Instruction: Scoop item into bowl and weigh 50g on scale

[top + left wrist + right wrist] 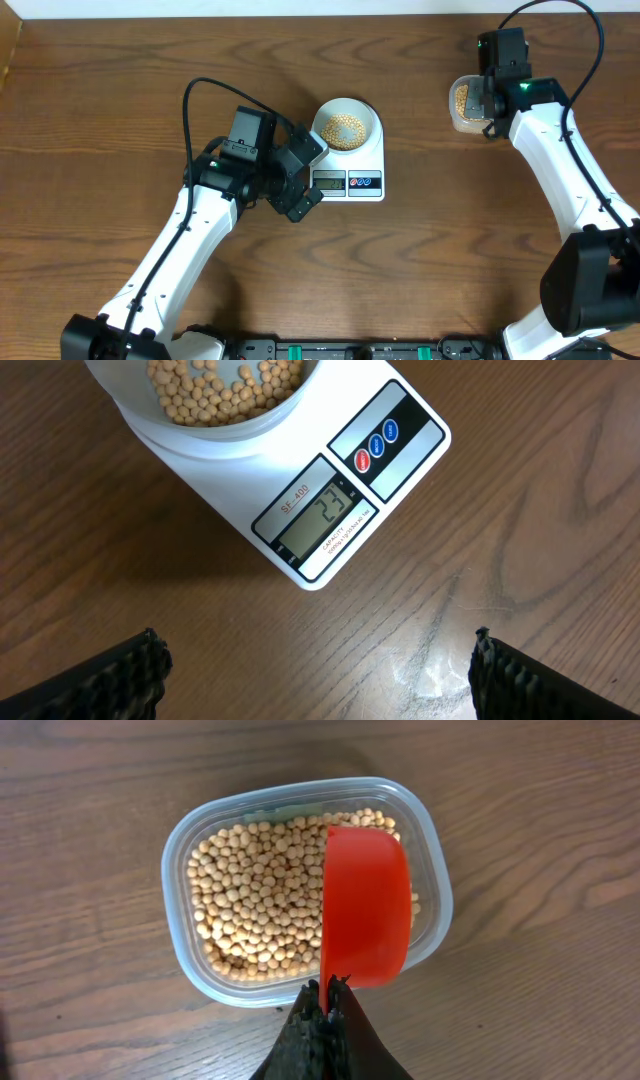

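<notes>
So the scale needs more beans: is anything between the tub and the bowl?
Nothing visible. Bare table lies between the tub and the bowl on the scale. The open left claw sits on the scale's other side. The right claw holds the red scoop over the tub.

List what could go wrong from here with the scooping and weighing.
1. The display on the scale reads 23, so a heaped red scoop could overshoot the target.
2. The right gripper pinches the scoop only by its handle end above the tub; beans might roll off on the way to the bowl.
3. The open left gripper hovers close beside the scale; a nudge could upset the reading.
</notes>
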`<state>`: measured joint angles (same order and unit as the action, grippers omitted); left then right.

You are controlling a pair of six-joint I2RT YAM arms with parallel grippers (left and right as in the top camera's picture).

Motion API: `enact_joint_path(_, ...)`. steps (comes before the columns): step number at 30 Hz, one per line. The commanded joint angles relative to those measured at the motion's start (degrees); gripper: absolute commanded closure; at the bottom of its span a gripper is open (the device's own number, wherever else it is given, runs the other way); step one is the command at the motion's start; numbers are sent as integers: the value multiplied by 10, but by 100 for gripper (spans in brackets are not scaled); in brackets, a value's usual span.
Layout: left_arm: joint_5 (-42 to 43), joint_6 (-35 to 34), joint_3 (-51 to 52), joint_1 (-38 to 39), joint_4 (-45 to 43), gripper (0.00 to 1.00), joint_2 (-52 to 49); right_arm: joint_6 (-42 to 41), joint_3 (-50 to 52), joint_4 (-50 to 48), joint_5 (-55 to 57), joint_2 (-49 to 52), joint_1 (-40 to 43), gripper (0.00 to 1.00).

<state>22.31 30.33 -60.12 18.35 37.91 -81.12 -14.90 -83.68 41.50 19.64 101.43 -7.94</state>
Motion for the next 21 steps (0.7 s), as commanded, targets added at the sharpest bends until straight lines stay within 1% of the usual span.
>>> enact_joint_path(1, -1, 9, -13, 1, 2, 2, 8, -14, 4, -2, -7, 0, 4, 99)
enact_joint_path(9, -1, 10, -13, 1, 2, 2, 8, -25, 4, 7, -8, 0, 3, 99)
enact_joint_path(16, -1, 10, -13, 1, 2, 2, 8, -25, 4, 11, -40, 0, 3, 99)
enact_joint_path(21, -1, 10, -13, 1, 2, 2, 8, -24, 4, 12, -42, 0, 4, 99)
